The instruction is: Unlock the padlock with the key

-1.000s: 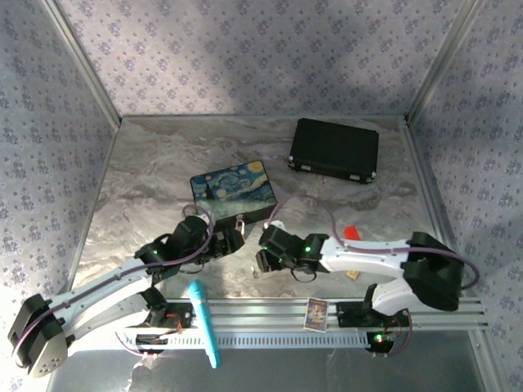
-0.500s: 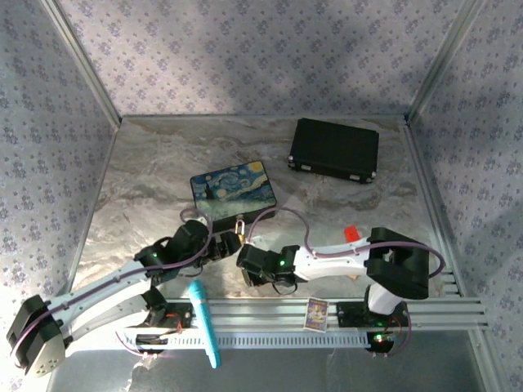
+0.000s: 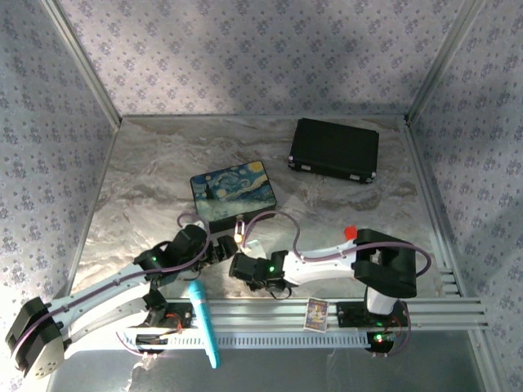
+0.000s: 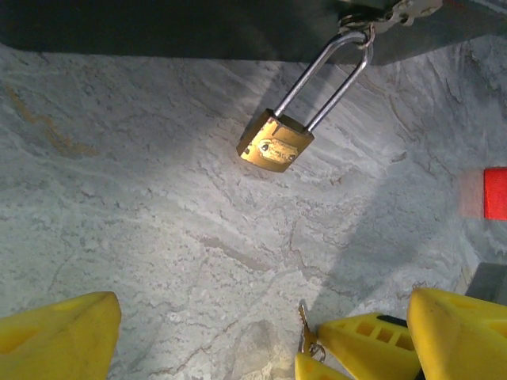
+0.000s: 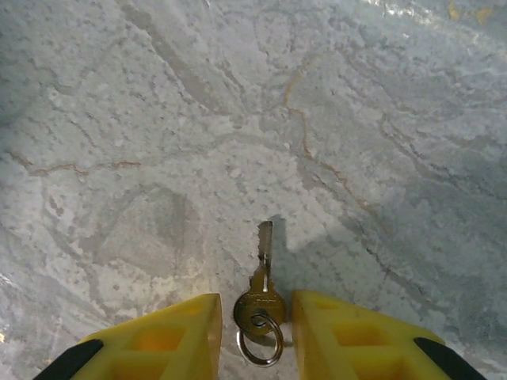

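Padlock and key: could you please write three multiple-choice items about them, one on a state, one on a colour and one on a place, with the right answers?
1. How does the shackle of the padlock stand?
A. both legs in the body, looped through the hasp of the painted box
B. swung open, one leg free
C. pulled out of the body entirely

2. What colour is the padlock's body?
A. red
B. brass-yellow
C. black

3. Where is the key?
A. in the padlock's keyhole
B. hung on the shackle
C. between the yellow fingers of the right gripper

Answers:
1 A: the left wrist view shows both legs entering the body.
2 B: the same view shows a brass-yellow body.
3 C: the right wrist view shows a finger on each side of the key's head.
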